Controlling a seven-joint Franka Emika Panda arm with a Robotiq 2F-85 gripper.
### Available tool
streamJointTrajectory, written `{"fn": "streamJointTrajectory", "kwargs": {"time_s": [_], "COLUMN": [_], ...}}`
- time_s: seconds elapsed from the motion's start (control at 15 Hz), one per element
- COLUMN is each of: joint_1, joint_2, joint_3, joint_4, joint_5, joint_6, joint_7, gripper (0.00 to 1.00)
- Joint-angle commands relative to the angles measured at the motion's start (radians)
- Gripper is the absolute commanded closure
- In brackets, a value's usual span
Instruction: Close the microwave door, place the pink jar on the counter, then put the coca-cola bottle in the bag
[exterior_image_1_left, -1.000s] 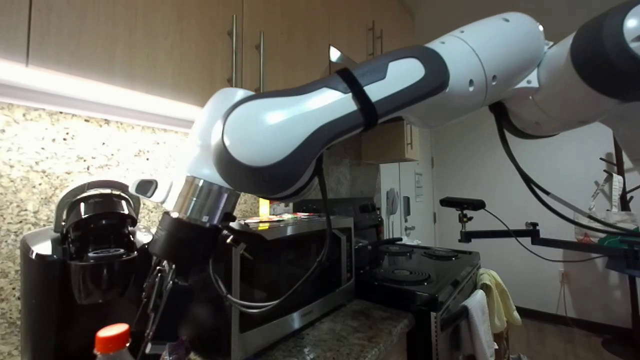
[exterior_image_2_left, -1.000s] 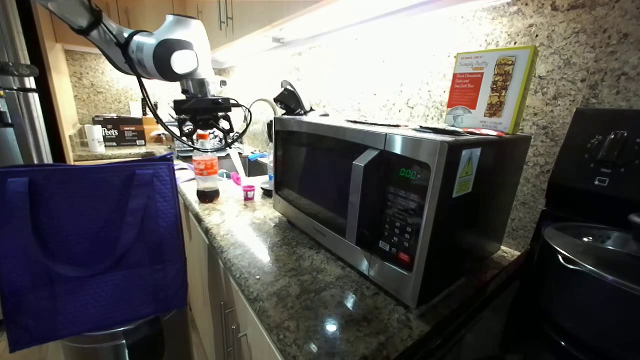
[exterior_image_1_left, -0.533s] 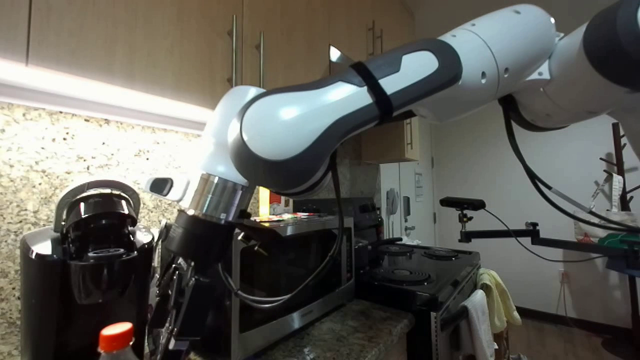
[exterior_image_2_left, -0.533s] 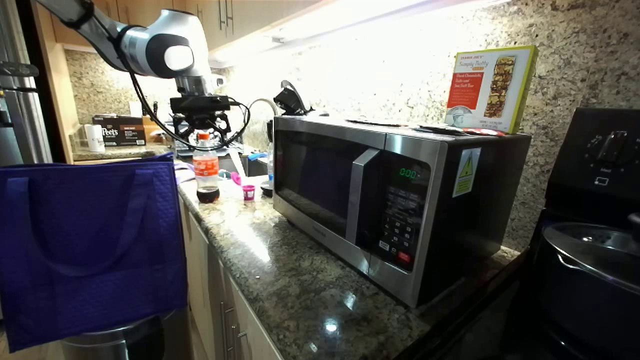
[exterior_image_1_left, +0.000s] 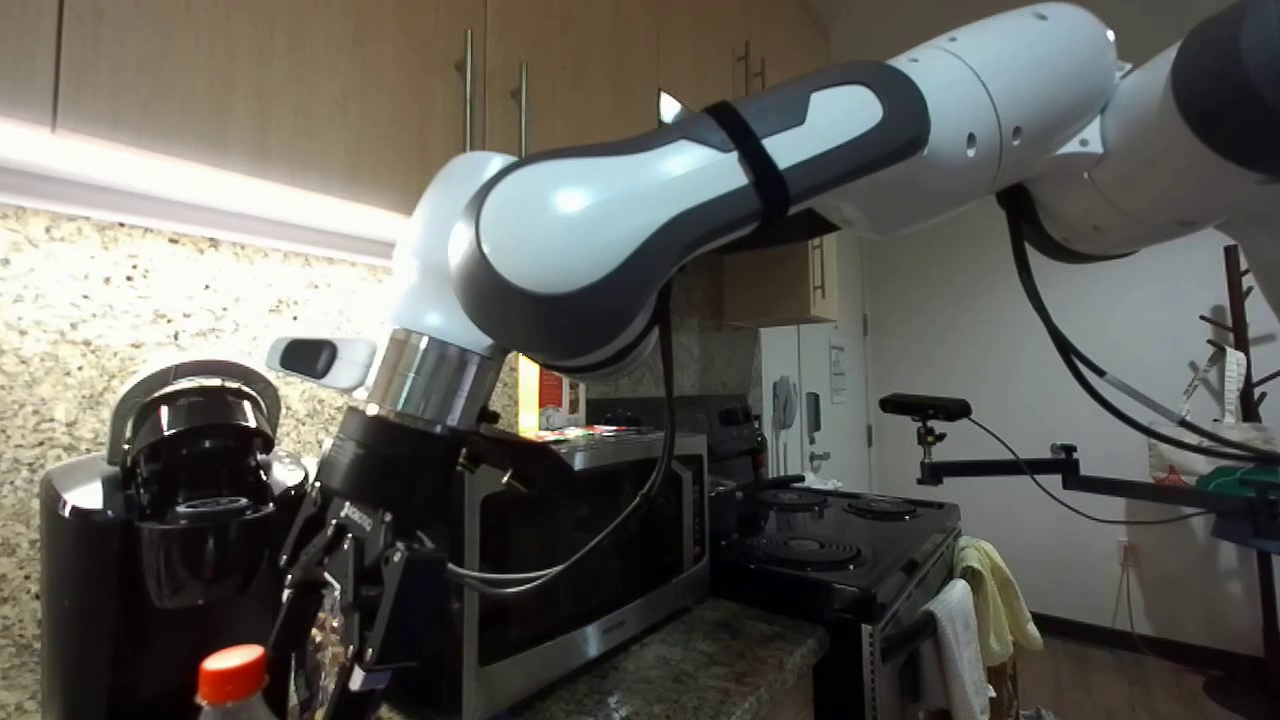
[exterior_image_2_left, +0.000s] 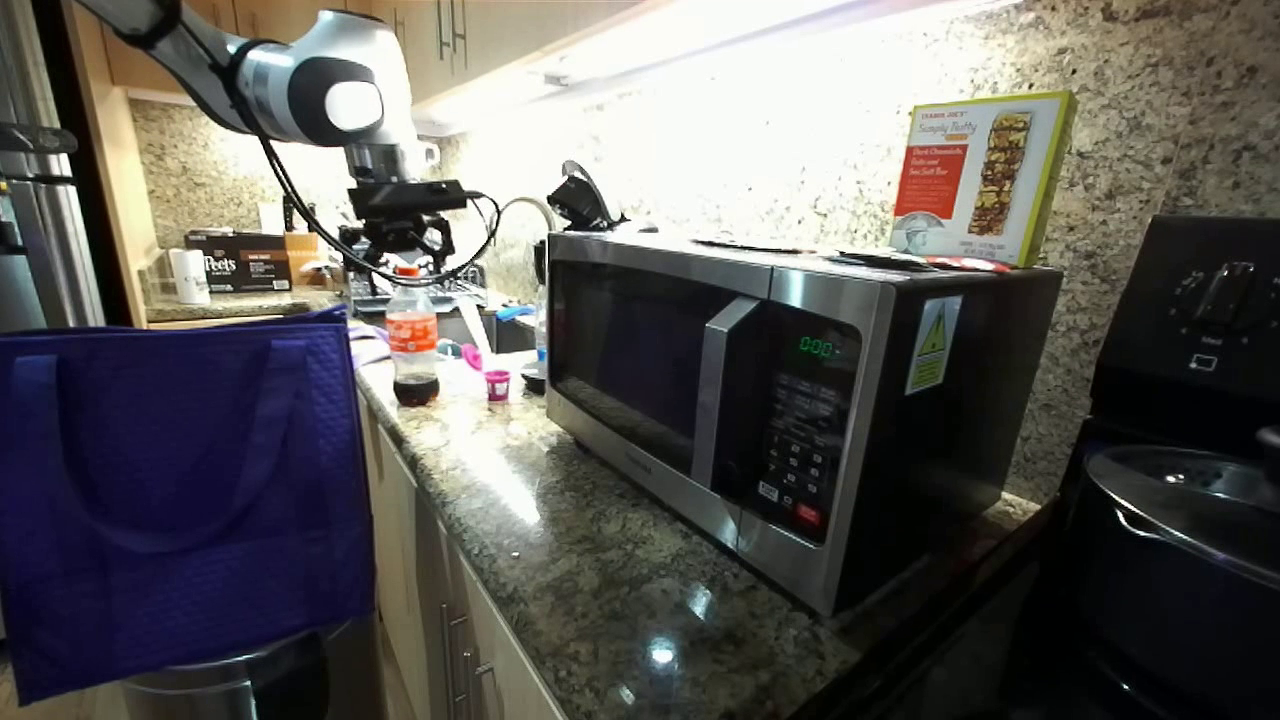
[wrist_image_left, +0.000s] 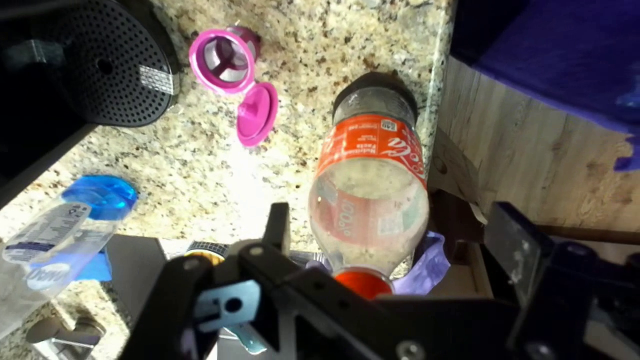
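The coca-cola bottle (exterior_image_2_left: 413, 335) stands upright on the granite counter (exterior_image_2_left: 600, 530), near its front edge. In the wrist view the bottle (wrist_image_left: 370, 145) shows between the spread fingers of my gripper (wrist_image_left: 397, 227), which is open and apart from its sides. An exterior view shows only its red-orange cap (exterior_image_1_left: 232, 674), beside my gripper (exterior_image_1_left: 325, 690). The pink jar (exterior_image_2_left: 497, 386) stands on the counter beside the bottle; in the wrist view the jar (wrist_image_left: 222, 60) has its lid open. The microwave door (exterior_image_2_left: 635, 360) is closed. The purple bag (exterior_image_2_left: 180, 500) hangs in front of the counter edge.
The black coffee maker (exterior_image_1_left: 170, 560) stands behind the bottle; its drip tray (wrist_image_left: 112, 65) is near the jar. A clear soap bottle (wrist_image_left: 55, 250) with blue liquid is near the sink. A snack box (exterior_image_2_left: 985, 180) stands on the microwave. The stove (exterior_image_1_left: 840, 550) is beyond it.
My gripper has moved toward the microwave, risen a little and turned, so its spread fingers now show in an exterior view. The bottle's cap has shifted very slightly there. Jar, door and bag have not moved.
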Motion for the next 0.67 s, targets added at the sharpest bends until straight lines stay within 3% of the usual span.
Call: {"fn": "streamJointTrajectory", "kwargs": {"time_s": [0.0, 0.6], "joint_1": [0.008, -0.006], "joint_2": [-0.021, 0.037], "joint_3": [0.002, 0.016], "joint_4": [0.023, 0.149], "joint_5": [-0.027, -0.003], "joint_6": [-0.036, -0.055], "joint_7": [-0.043, -0.253], "gripper": [0.0, 0.0]}}
